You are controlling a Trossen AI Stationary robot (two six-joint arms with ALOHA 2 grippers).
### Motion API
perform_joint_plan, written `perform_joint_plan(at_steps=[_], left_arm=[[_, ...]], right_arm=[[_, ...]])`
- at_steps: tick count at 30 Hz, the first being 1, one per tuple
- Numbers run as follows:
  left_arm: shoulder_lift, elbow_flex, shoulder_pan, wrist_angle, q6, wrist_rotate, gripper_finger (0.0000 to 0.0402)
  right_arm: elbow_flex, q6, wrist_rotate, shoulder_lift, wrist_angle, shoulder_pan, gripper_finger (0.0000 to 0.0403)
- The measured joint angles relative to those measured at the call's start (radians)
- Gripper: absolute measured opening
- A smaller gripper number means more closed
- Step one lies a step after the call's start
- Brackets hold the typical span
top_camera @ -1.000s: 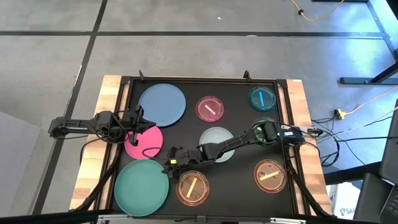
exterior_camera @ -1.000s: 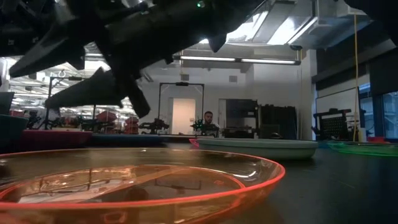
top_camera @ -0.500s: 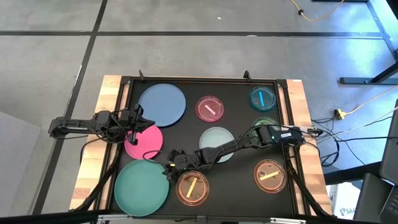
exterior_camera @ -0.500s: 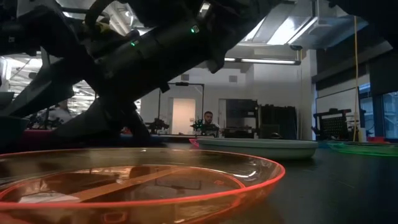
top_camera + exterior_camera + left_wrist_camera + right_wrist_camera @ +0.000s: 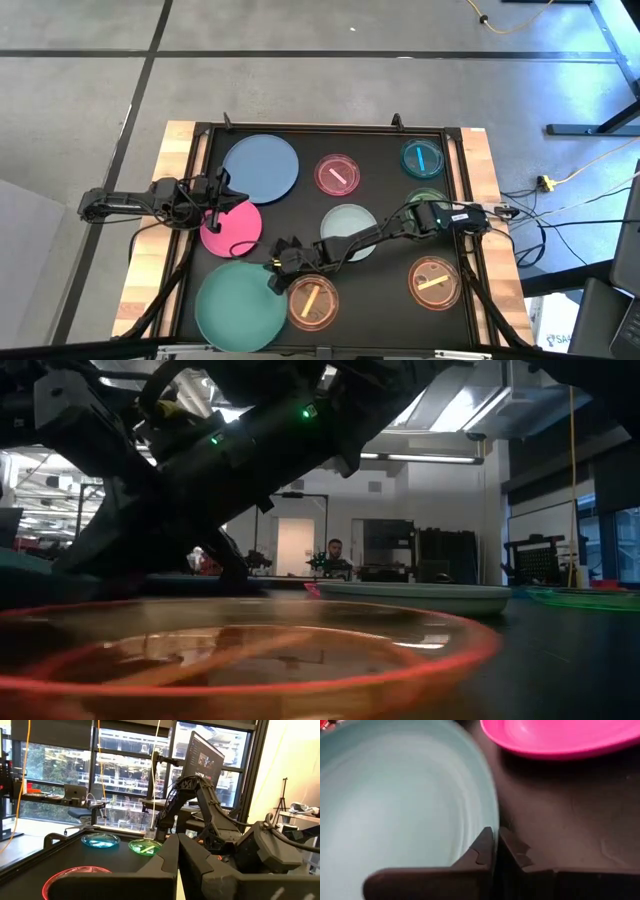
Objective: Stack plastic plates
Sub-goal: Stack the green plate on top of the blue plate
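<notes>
The large teal plate (image 5: 235,308) lies flat at the near left of the black mat. My right gripper (image 5: 277,273) is shut on its far-right rim; the right wrist view shows the plate (image 5: 395,795) beside the closed fingers (image 5: 495,842). The magenta plate (image 5: 238,232) lies just beyond it and shows in the wrist view (image 5: 560,737). My left gripper (image 5: 220,204) is shut, with nothing between its fingers (image 5: 177,855), over the magenta plate's far-left rim. My right gripper pinches the teal plate's rim (image 5: 487,822) between its two fingers, one over the plate's inner face and one outside the edge. The fingers come slanting down from the table's right. My left gripper: whether it touches the magenta plate I cannot tell.
On the mat also lie a large blue plate (image 5: 260,168), a pale mint plate (image 5: 350,222) under the right arm, and small pink (image 5: 338,175), cyan (image 5: 422,158) and green (image 5: 425,197) dishes. Two orange dishes (image 5: 312,303) (image 5: 435,282) lie near the front, the first beside the teal plate.
My right gripper has come down toward the teal plate and shut on its rim. The teal plate has slid a little toward the table's near right. The orange dish beside it has been jolted and shows blurred in the low view.
</notes>
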Motion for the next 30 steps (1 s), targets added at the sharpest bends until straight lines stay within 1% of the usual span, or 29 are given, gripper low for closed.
perform_joint_plan(at_steps=[3,5,7,11,17,20,22,25,28,30], left_arm=[[0.000,0.000,0.000,0.000,0.000,0.000,0.0000],[0.000,0.000,0.000,0.000,0.000,0.000,0.0000],[0.000,0.000,0.000,0.000,0.000,0.000,0.0000],[0.000,0.000,0.000,0.001,0.000,0.000,0.0000],[0.000,0.000,0.000,0.002,0.000,0.000,0.0000],[0.000,0.000,0.000,0.002,0.000,0.000,0.0000],[0.000,0.000,0.000,0.002,0.000,0.000,0.0000],[0.000,0.000,0.000,0.001,0.000,0.000,0.0000],[0.000,0.000,0.000,0.000,0.000,0.000,0.0000],[0.000,0.000,0.000,0.000,0.000,0.000,0.0000]], right_arm=[[0.000,-0.003,0.001,0.000,-0.007,0.000,0.0013],[0.000,-0.027,0.007,0.000,-0.008,0.000,0.0009],[0.000,-0.057,0.034,0.000,-0.008,0.001,0.0004],[0.000,-0.109,0.121,-0.013,-0.045,-0.007,0.0005],[-0.001,-0.180,0.261,-0.049,-0.146,-0.021,0.0006],[-0.002,-0.179,0.268,-0.053,-0.163,-0.029,0.0007],[-0.002,-0.174,0.248,-0.053,-0.167,-0.034,0.0012],[-0.001,-0.172,0.217,-0.053,-0.182,-0.041,0.0039],[-0.003,-0.197,0.208,-0.068,-0.237,-0.042,0.0086],[-0.003,-0.230,0.181,-0.098,-0.273,-0.047,0.0118]])
